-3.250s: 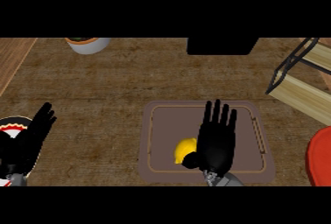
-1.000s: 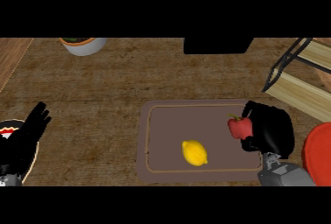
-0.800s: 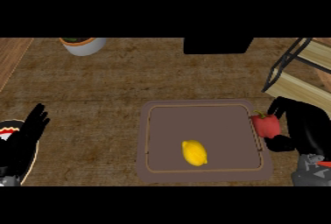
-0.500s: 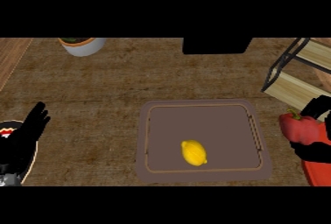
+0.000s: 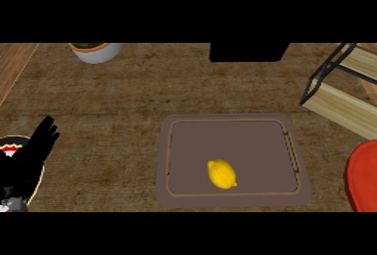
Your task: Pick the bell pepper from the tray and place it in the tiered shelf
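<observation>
Bell pepper not in view; tray point(image 5: 290, 149) holds only lemon point(image 5: 222, 174). Right robot hand out of view. Left robot hand point(image 5: 33, 152) released, resting at 9 o'clock. Tiered shelf point(image 5: 346, 92) at 2 o'clock. Pepper likely light, smooth, hollow; grasp around body.

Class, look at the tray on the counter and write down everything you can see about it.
The tray is a flat brown rectangle with rounded corners and a thin lighter line running inside its low rim. It lies flat on the counter, right of centre. The only thing on it is a yellow lemon, towards its near side. No hand touches it.
</observation>
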